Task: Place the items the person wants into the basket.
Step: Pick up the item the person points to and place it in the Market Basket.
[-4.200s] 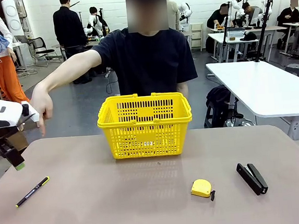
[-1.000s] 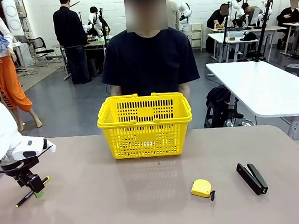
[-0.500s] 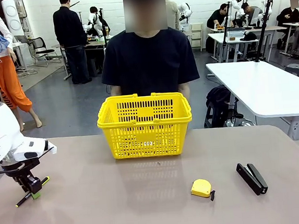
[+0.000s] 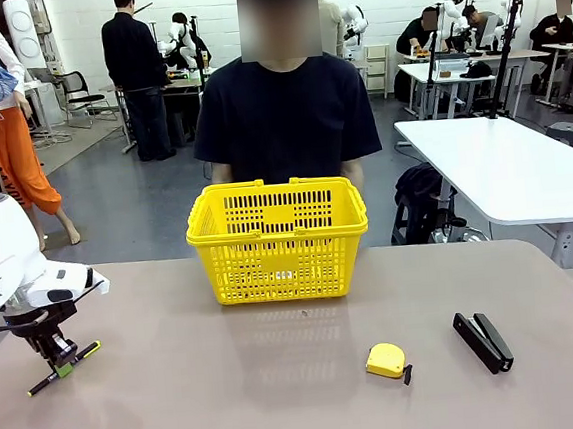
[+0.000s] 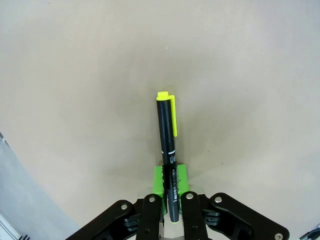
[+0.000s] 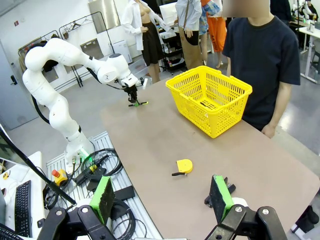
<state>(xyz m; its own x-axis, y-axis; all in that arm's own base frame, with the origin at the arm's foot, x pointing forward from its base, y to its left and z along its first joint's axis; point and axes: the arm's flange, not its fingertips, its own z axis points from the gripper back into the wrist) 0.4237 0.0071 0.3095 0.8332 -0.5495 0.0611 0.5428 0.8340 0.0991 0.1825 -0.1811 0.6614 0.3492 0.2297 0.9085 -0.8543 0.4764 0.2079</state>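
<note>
**A:** Busy workshop behind, but the brown table (image 4: 302, 394) holds little: a yellow basket (image 4: 279, 240) at the far middle in front of the person (image 4: 288, 114), a tape measure (image 4: 386, 360) and a stapler (image 4: 482, 341) toward the right.

**B:** And the pen?

**A:** Pen (image 5: 167, 150) is at the table's left edge, pinched between the green pads of the left gripper (image 4: 63, 367). In the wrist view the pads close near its middle; the yellow-clipped cap sticks out ahead. From the front it sits tilted, cap end higher, low end at or just above the tabletop; I can't tell whether it touches.

**B:** Is that a good place to hold it?

**A:** Workable, I'd say. It's light and stiff, so weight isn't a worry. But the barrel is thin, round and smooth, and it may pivot or slip between the pads on a quick swing.

**B:** Right side?

**A:** Right gripper (image 6: 162, 197) hangs high over the near right of the table, jaws spread wide, holding nothing. The basket is empty.
</note>
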